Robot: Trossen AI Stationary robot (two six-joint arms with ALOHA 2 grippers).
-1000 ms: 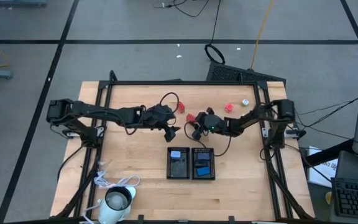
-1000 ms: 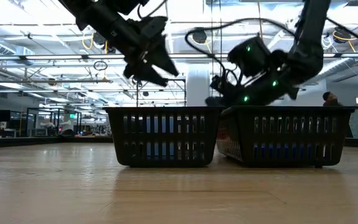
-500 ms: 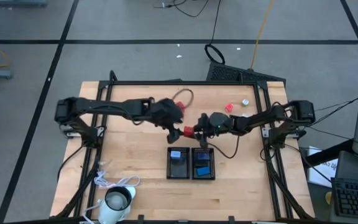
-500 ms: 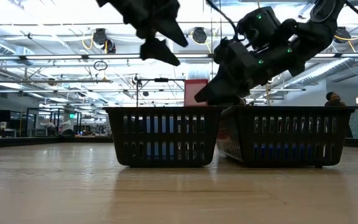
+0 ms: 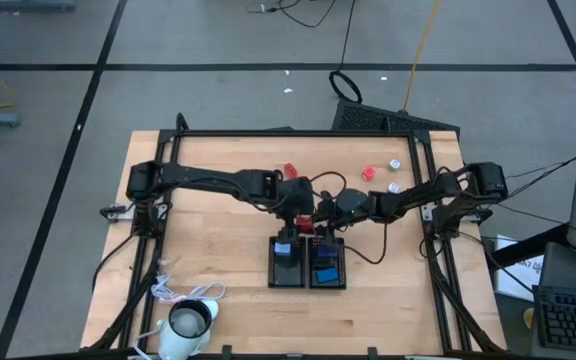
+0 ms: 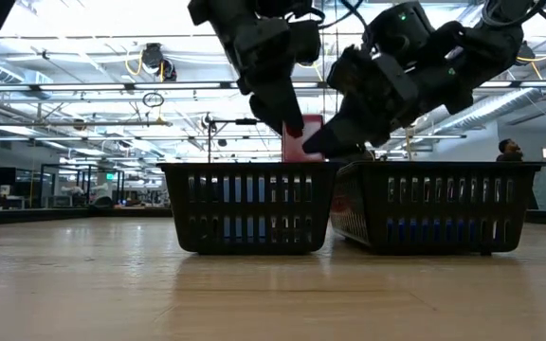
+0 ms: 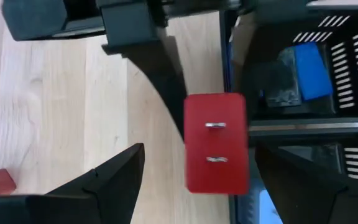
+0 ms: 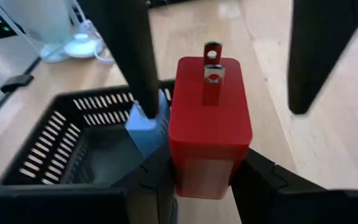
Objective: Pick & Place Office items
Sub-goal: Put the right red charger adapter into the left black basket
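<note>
A: What is occupying the desk (image 5: 208, 250), taking the largest things first?

B: 2 dark arms are meeting over its middle, above 2 black trays (image 5: 308, 262) sitting side by side. Other office items (image 5: 368, 173), red and silvery, are lying near the far edge, well apart from the trays.

A: Which end effector is carrying the load?

B: The right end effector (image 8: 207, 171) is pinching a red plug block (image 8: 209, 124), 2 metal prongs pointing away from the wrist. The block is hanging just above the far rims of the trays, between both arms.

A: And the left end effector (image 7: 194, 165)?

B: Its fingers are standing spread wide on either side of the red plug block, touching nothing as far as the left wrist view is showing.

A: Which step is this?

B: Judging by the pose, a mid-air handover or a placing. A blue piece (image 5: 325, 274) is already lying in one tray.

A: What is the next move calling for?

B: Probably the left fingers closing squarely on the block before the right ones are letting go.
</note>
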